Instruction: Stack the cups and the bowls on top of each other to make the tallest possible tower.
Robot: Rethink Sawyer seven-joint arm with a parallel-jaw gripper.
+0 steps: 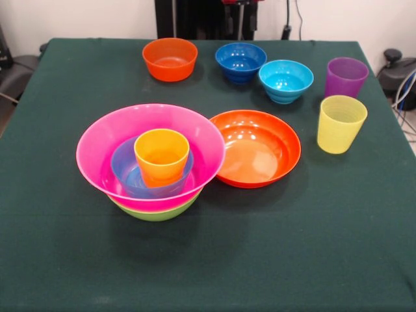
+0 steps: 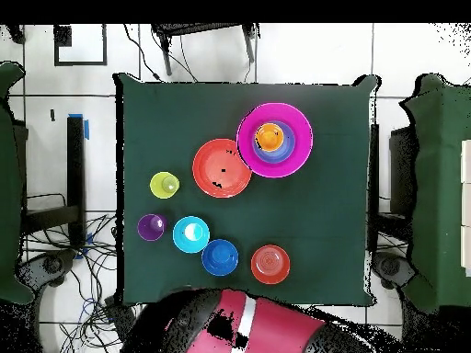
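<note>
So far, 4 pieces piled in the tower (image 1: 151,162), well away from the arm (image 2: 248,322) at the table's edge. No gripper in sight, so cannot tell open or closed. Next: reach out, pinch the closer yellow cup (image 1: 341,123), lift high.

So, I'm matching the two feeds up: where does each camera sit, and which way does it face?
Front view: across the table, facing the robot; sees the tower nearest; only the dark pedestal and a bit of the arm show.
Overhead view: above, looking straight down on the table; the red arm lies at the bottom edge.
Shared: the tower, orange shallow bowl, yellow cup; the views are turned half round.
</note>
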